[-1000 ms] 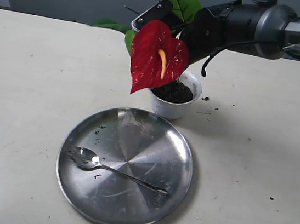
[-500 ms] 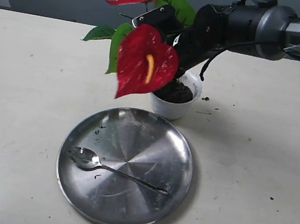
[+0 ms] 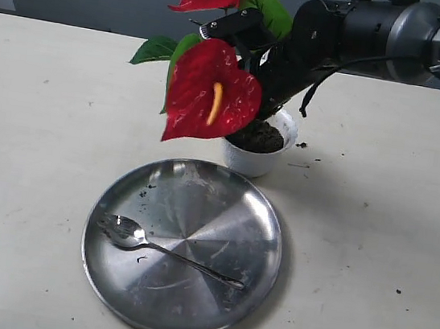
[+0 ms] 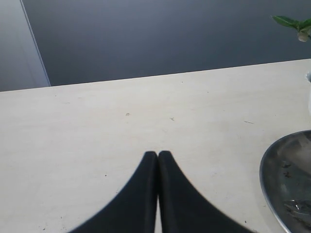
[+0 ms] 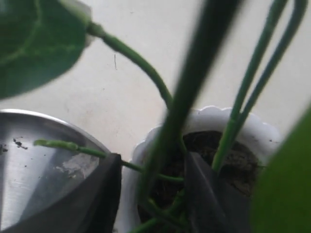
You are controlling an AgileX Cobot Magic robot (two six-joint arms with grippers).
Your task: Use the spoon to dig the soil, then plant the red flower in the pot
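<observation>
Right hand (image 5: 150, 194): over the pot, fingers (image 5: 99, 194) apart, flower stems running between them; whether they pinch the stems, cannot tell.
Red flower (image 3: 212, 90): upright over the pot, big bloom facing the near side, second bloom higher up, green leaves to the left and behind; stems go down into the soil.
Pot (image 3: 255, 159): white, on the surface just beyond the far edge of the plate.
Soil (image 3: 258, 137): dark, fills the pot; a few crumbs lie on the surface to the right.
Spoon (image 3: 164, 248): lies on the plate, bowl to the left, handle pointing right.
Plate (image 3: 261, 219): round steel, near centre.
Left hand (image 4: 157, 158): fingertips pressed together, holding nothing, above bare surface (image 4: 97, 126) left of the plate.
</observation>
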